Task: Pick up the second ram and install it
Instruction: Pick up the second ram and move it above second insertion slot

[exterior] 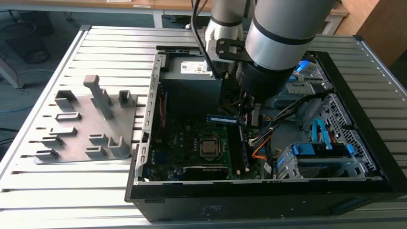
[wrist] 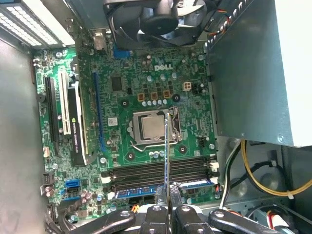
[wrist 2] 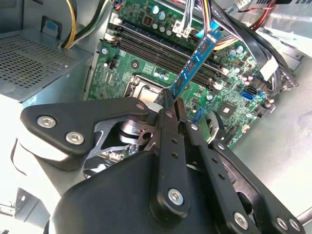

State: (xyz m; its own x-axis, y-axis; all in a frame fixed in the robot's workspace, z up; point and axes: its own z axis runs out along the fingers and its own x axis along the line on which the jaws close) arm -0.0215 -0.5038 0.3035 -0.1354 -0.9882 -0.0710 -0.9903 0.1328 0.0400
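The second ram [exterior: 222, 119] is a blue-green stick, and my gripper [exterior: 245, 117] is shut on one of its ends inside the open computer case [exterior: 146, 143]. In the second wrist view the second ram [wrist 2: 195, 63] juts out from between the black fingers [wrist 2: 168, 131], slanting over the motherboard [wrist 2: 141, 73]. In the first wrist view the second ram [wrist: 167, 146] appears edge-on as a thin line, hanging above the processor socket [wrist: 152, 126] and crossing the dark memory slots [wrist: 146, 171]. It is clear of the slots.
A grey power supply [wrist: 258, 73] and a fan [wrist: 151, 19] border the board. Bundled cables [exterior: 273, 124] and a drive cage with blue parts [exterior: 318, 150] crowd the exterior view's right. A grey fixture block [exterior: 89, 124] sits on the slatted table at the exterior view's left.
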